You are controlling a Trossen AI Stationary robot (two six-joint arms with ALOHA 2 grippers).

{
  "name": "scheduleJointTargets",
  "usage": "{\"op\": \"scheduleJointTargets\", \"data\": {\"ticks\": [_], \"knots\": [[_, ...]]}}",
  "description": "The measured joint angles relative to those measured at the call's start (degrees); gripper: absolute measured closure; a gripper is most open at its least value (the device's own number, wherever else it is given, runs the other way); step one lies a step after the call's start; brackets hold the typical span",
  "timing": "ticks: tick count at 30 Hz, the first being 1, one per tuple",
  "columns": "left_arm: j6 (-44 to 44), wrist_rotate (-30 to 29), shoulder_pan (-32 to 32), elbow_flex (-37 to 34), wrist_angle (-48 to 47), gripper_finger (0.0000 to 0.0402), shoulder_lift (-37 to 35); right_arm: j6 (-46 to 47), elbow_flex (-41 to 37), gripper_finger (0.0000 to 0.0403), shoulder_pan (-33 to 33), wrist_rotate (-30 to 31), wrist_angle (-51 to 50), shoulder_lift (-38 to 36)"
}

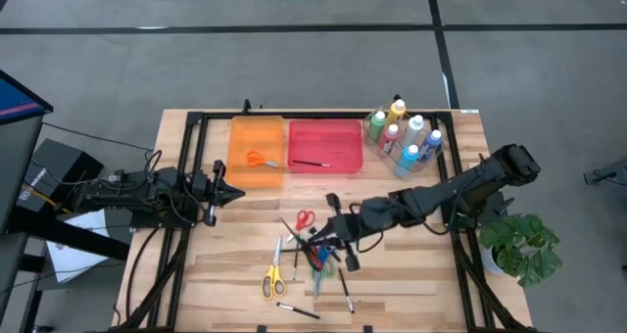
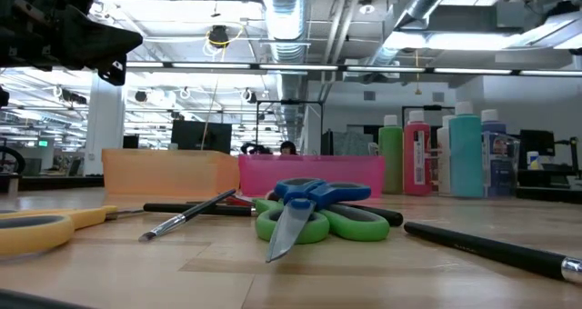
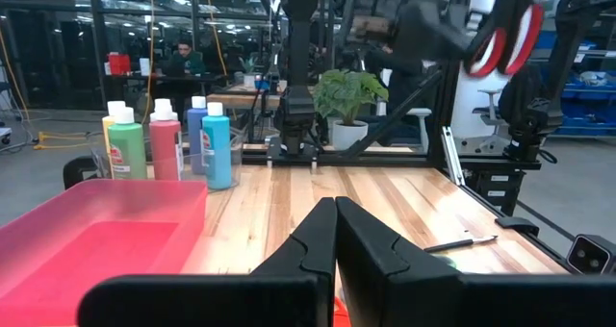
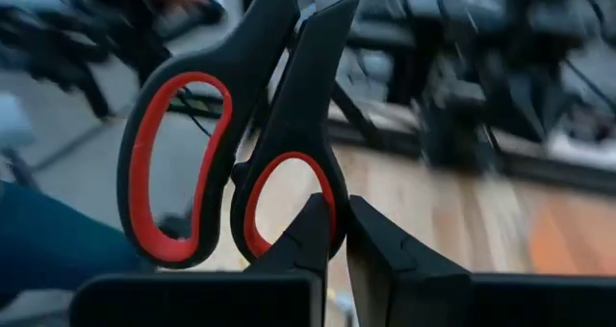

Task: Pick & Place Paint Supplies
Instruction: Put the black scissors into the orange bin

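Note:
My right gripper (image 1: pixel 326 235) hovers over the table's middle, above the loose supplies, shut on black scissors with red-lined handles (image 4: pixel 192 163), which also show raised in the left wrist view (image 3: pixel 500 37). My left gripper (image 3: pixel 335 212) is shut on nothing and waits at the left, by the near edge of the orange tray (image 1: pixel 257 137). Orange scissors (image 1: pixel 257 159) lie in that tray. A brush (image 1: pixel 309 163) lies in the red tray (image 1: pixel 325 129). Paint bottles (image 1: pixel 404 137) stand upright in a clear holder at the far right. My right gripper pinches the scissors between its two fingers at the rim of the smaller handle loop (image 4: pixel 325 194). The fingers reach roughly level from the table's right. The scissors stick out beyond the fingertips, handles nearest and blades farthest, lifted clear of the table.
Yellow scissors (image 1: pixel 272 276), green-and-blue scissors (image 2: pixel 309 214) and several dark brushes (image 1: pixel 345 294) lie scattered on the wood near the near edge. A potted plant (image 1: pixel 519 245) stands off the table's right side. Bare wood shows between the trays and the loose supplies.

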Motion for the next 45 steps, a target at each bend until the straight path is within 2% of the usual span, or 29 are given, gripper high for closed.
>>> {"op": "scheduleJointTargets", "data": {"ticks": [5, 15, 18, 23, 25, 28, 31, 41, 45], "knots": [[0.0, -0.01, 0.0, 0.0, -0.02, 0.0399, 0.0, -2.52, 0.04, 0.0388, -3.34, -6.42, 6.44, 0.67], [-0.02, 0.0, 0.0, 0.0, 0.08, 0.0399, 0.0, -2.49, 0.07, 0.0388, -7.93, -10.0, 14.65, 8.09], [0.0, 0.0, 0.0, 0.0, 0.31, 0.0399, 0.0, -0.54, 0.02, 0.0388, -9.42, -4.81, 17.35, 10.83], [0.0, -0.02, 0.0, 0.0, 0.35, 0.0399, 0.0, 3.64, 1.88, 0.0388, -13.29, 13.87, 17.27, 15.23], [-0.01, 0.0, 0.0, 0.0, 0.35, 0.0399, 0.0, 4.72, 4.29, 0.0388, -15.1, 17.46, 16.84, 17.84], [0.0, 0.0, 0.0, 0.0, 0.36, 0.0399, 0.0, 7.73, 10.13, 0.0388, -17.49, 18.03, 12.39, 22.4], [-0.01, 0.0, 0.0, 0.0, 0.39, 0.0399, 0.0, 10.9, 17.55, 0.0388, -19.33, 19.46, 4.82, 26.89], [0.0, 0.0, 0.0, 0.0, 0.4, 0.0399, 0.0, 12.8, 45.78, 0.0388, -24.74, 22.1, -22.72, 41.38], [-0.01, -0.01, 0.0, 0.0, 0.43, 0.0399, 0.0, 12.86, 52.67, 0.0388, -26.79, 22.08, -27.25, 45.66]]}}
